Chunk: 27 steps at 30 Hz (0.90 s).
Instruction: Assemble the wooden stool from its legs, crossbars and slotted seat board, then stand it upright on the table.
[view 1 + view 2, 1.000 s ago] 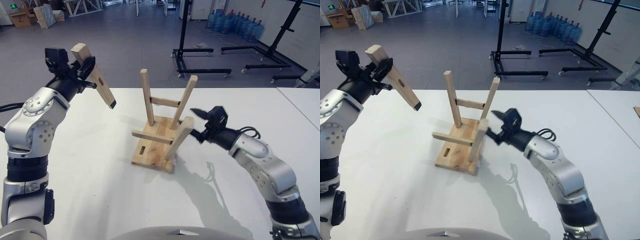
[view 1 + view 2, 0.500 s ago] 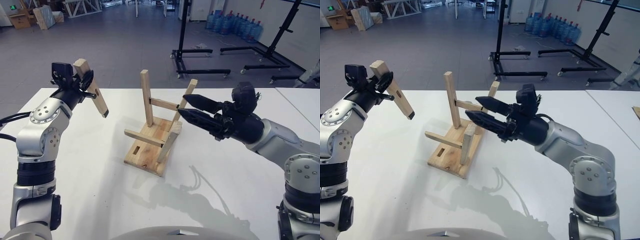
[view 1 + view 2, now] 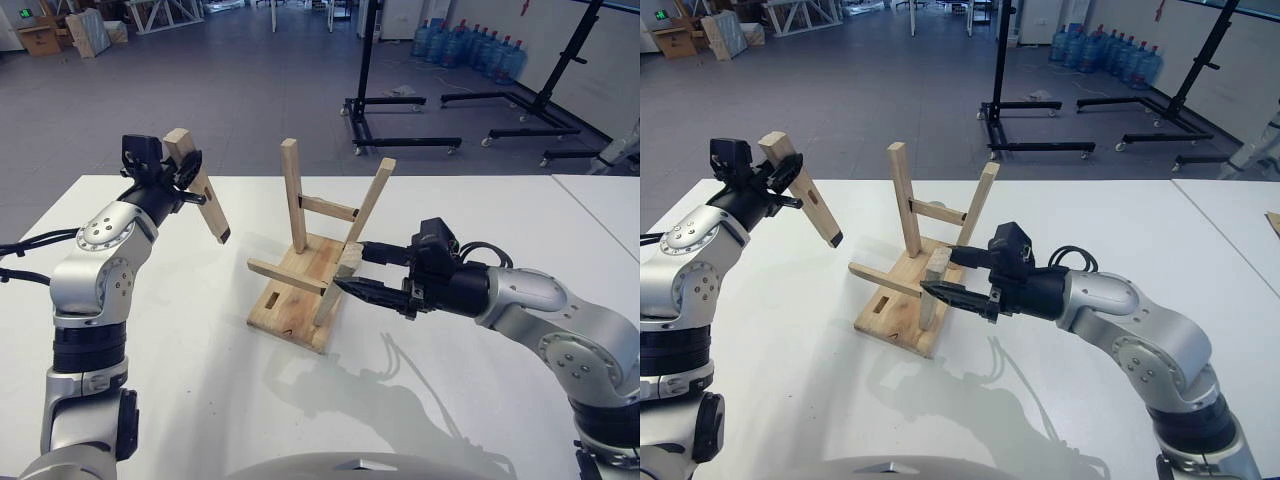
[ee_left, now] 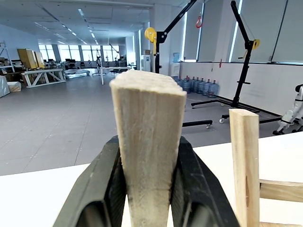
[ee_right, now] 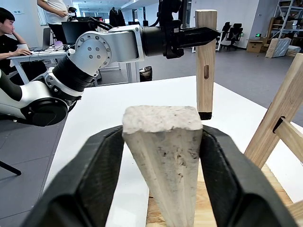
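The stool lies upside down on the white table (image 3: pixel 180 330), its slotted seat board (image 3: pixel 292 300) underneath. Two back legs (image 3: pixel 293 195) stand up, joined by a crossbar (image 3: pixel 328 208). My right gripper (image 3: pixel 350 266) is shut on the top of the short front leg (image 5: pixel 163 156), one finger (image 5: pixel 90 189) on each side. A second crossbar (image 3: pixel 285 277) sticks out from that leg with its left end free. My left gripper (image 3: pixel 183 178) is shut on a loose leg (image 3: pixel 205 200), held slanting in the air left of the stool; its end (image 4: pixel 147 156) shows between the fingers.
Black wheeled stands (image 3: pixel 400 110) are on the floor beyond the table's far edge. Another white table (image 3: pixel 610 210) adjoins at the right. Bare tabletop lies in front of the stool and to both sides.
My right gripper swung up above the stool with its fingers apart, then came down and shut on the front leg's top. My left arm lowered the loose leg a little.
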{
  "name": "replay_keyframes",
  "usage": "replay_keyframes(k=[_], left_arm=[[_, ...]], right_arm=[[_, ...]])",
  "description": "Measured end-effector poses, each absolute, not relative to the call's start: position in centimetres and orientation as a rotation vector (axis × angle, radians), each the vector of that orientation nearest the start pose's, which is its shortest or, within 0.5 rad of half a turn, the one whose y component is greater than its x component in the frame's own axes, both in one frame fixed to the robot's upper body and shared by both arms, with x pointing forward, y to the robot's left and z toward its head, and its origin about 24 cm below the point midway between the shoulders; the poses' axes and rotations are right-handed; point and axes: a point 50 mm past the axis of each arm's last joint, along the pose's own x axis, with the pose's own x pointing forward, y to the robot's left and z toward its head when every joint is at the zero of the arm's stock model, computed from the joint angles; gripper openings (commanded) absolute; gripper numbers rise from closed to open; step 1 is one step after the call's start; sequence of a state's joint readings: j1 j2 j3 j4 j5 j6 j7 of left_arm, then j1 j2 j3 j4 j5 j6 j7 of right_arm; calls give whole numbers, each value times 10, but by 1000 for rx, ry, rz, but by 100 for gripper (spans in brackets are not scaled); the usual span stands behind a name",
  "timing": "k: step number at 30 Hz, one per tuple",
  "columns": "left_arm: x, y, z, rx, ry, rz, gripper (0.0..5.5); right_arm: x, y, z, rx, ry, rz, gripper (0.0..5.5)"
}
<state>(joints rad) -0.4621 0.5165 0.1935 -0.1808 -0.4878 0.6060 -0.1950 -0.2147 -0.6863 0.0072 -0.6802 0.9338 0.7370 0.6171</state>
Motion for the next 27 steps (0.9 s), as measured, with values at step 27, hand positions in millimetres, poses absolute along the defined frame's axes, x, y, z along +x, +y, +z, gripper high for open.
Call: replay_keyframes(k=[27], left_arm=[[289, 197, 159, -403, 82, -388, 107]], right_arm=[[212, -127, 163, -70, -85, 1020, 204]])
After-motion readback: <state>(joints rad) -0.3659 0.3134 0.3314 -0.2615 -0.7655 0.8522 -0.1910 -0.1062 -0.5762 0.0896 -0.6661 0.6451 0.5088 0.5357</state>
